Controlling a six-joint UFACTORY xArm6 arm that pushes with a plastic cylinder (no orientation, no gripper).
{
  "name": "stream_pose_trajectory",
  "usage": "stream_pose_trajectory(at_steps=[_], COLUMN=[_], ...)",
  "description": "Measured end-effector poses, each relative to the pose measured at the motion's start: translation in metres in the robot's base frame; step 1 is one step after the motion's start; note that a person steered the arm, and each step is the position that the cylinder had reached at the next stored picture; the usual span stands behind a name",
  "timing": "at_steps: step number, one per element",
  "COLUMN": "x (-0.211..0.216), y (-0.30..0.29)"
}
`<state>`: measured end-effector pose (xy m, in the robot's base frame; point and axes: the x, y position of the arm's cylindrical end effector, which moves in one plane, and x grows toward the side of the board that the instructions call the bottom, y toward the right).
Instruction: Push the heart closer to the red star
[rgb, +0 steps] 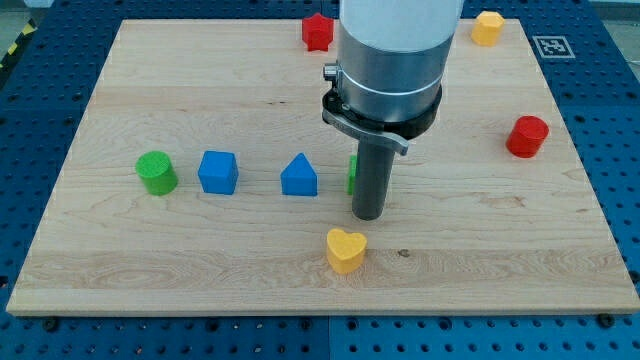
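- The green cylinder stands near the board's left side.
- Just to its right is the blue cube, a small gap between them.
- Next in the same row is the blue block, shaped like a little house with a pointed top.
- The red star sits at the view's top, just left of my arm, well apart from the heart.
- The yellow heart lies near the view's bottom, a bit right of the blue house. Its two bumps face the view's top and its point faces the bottom, so its long way runs top to bottom.
- My tip is down on the board just above the heart, a bit to its right. I see a thin gap between them.
- I have no claw, only this rod.
- A green block peeks out from behind the rod; I cannot tell its shape.
- The yellow block is at the top right.
- The red cylinder stands at the right.
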<state>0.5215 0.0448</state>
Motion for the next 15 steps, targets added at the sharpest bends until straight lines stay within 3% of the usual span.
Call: stream_pose_trajectory(at_steps=[3, 6, 7, 10, 13, 15], x=[0.033, 0.035, 0.058, 0.085, 0.096, 0.063], y=[-0.001, -0.105, -0.116, -0.071, -0.066, -0.060])
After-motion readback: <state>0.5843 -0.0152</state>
